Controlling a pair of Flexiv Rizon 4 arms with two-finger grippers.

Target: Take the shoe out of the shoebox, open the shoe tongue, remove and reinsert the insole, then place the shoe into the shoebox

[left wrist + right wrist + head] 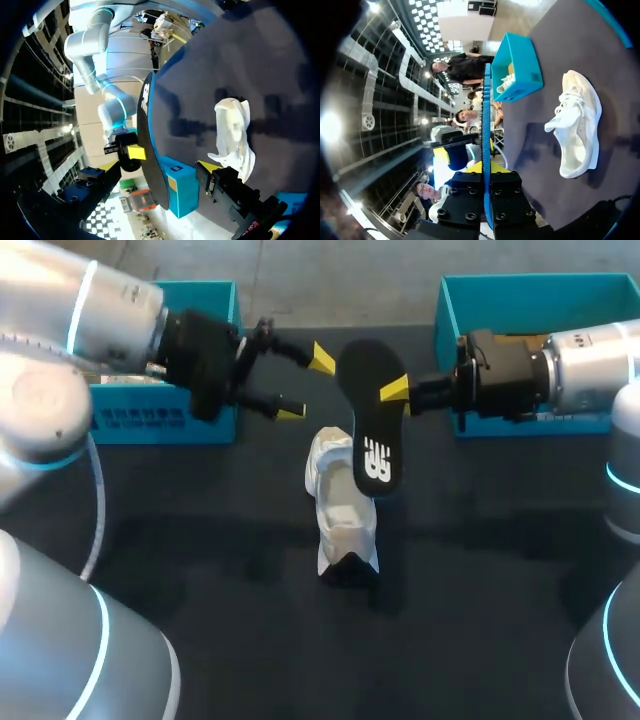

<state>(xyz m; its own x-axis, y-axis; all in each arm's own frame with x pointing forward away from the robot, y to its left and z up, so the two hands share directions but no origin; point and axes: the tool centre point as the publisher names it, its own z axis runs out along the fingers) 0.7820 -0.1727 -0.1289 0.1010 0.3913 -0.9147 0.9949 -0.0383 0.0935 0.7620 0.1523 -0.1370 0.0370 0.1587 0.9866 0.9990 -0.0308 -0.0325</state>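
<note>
A black insole [370, 425] with a white logo hangs upright above the table, and my right gripper [397, 391] is shut on its edge. In the right wrist view the insole [486, 115] runs edge-on out of that gripper [485, 172], its blue underside showing. The white shoe [341, 508] lies on the dark table just below the insole, also visible as the shoe [577, 125] and the shoe [234, 135]. My left gripper [306, 386] is open at the insole's far side, close to it without touching. From the left wrist the insole [148, 145] stands ahead of that gripper [158, 166].
Two teal shoeboxes stand at the table's back, the left box [165, 415] under my left arm and the right box [470, 310] behind my right gripper. The left box [517, 65] holds another white shoe [507, 82].
</note>
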